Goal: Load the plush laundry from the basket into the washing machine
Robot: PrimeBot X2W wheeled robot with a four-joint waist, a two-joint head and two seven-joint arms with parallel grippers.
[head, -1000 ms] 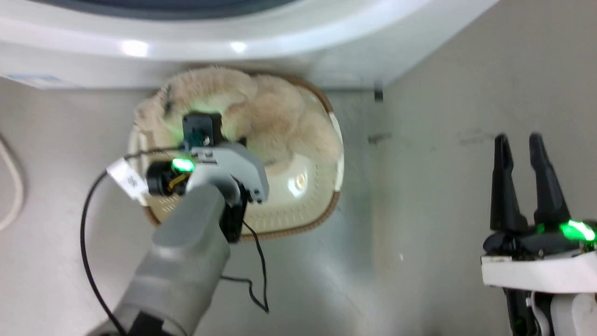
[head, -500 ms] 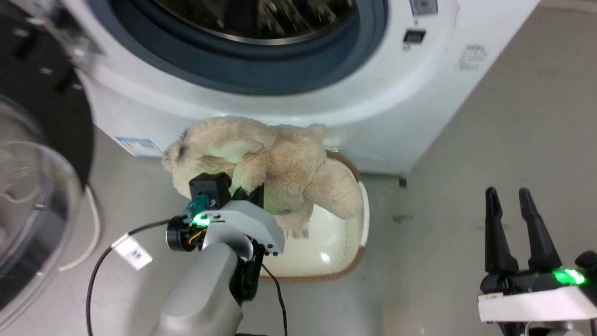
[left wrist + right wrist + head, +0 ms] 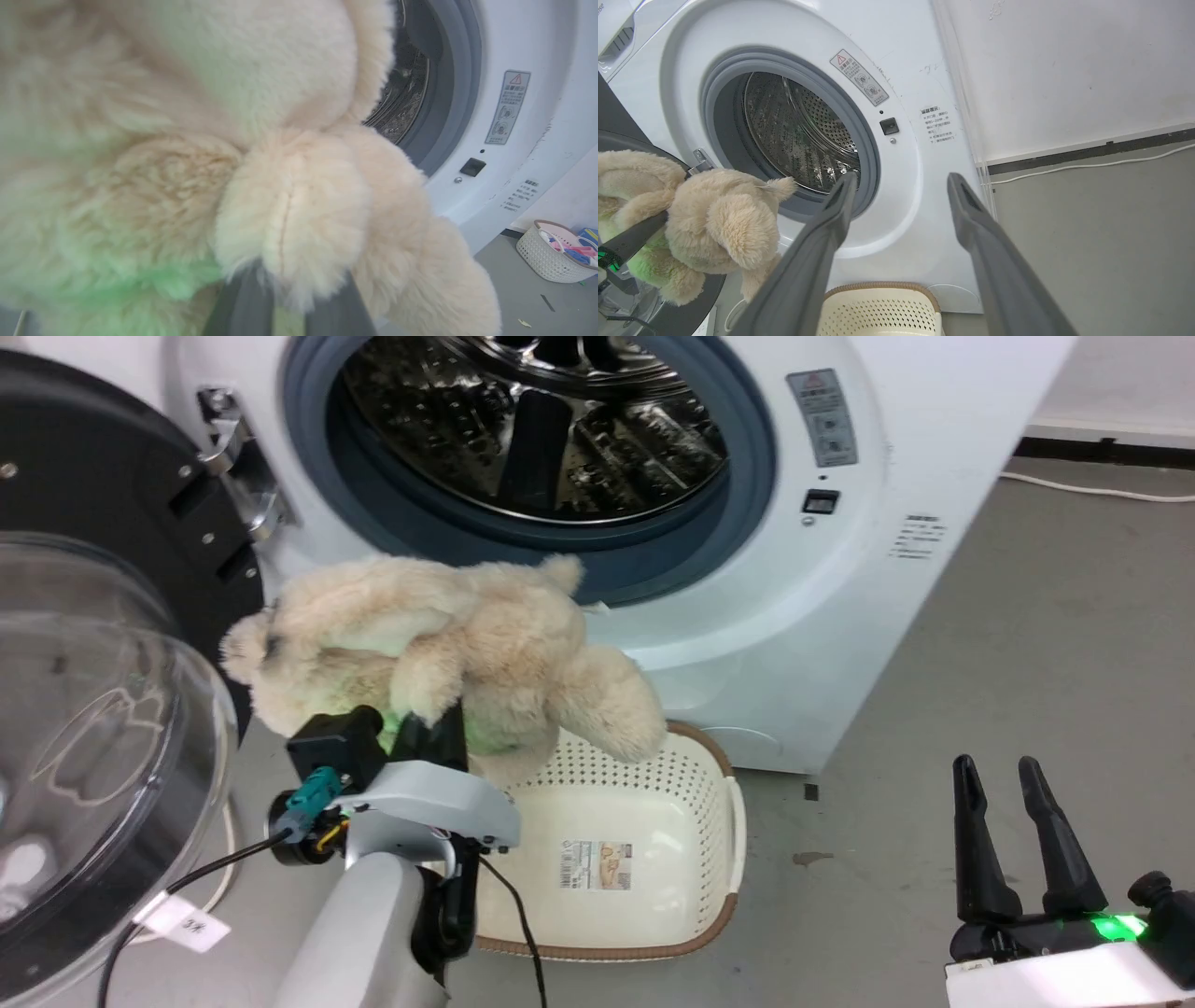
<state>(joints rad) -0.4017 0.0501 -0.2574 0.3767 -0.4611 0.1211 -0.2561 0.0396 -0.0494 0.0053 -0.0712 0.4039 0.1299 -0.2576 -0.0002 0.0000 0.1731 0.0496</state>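
Observation:
The beige plush laundry (image 3: 448,644) hangs in the air above the basket (image 3: 644,775), level with the lower lip of the washing machine (image 3: 840,597) opening. My left gripper (image 3: 434,723) is shut on its underside, and the dark fingers (image 3: 238,308) are buried in fur (image 3: 187,116). The cream basket sits on the floor against the washer front, with only a label on its bottom. The steel drum (image 3: 532,420) stands open. My right gripper (image 3: 994,784) is open and holds nothing at the lower right, well apart from the plush (image 3: 724,224).
The washer's black-rimmed clear door (image 3: 93,756) is swung open at the left, close to the plush and my left arm. A second white basket (image 3: 556,254) with coloured items stands further off. A white cable (image 3: 1092,485) runs along the wall base. Grey floor lies at the right.
The head camera has tilted up. My left gripper has lifted the plush out of the basket to the front of the drum opening. The right gripper stays open.

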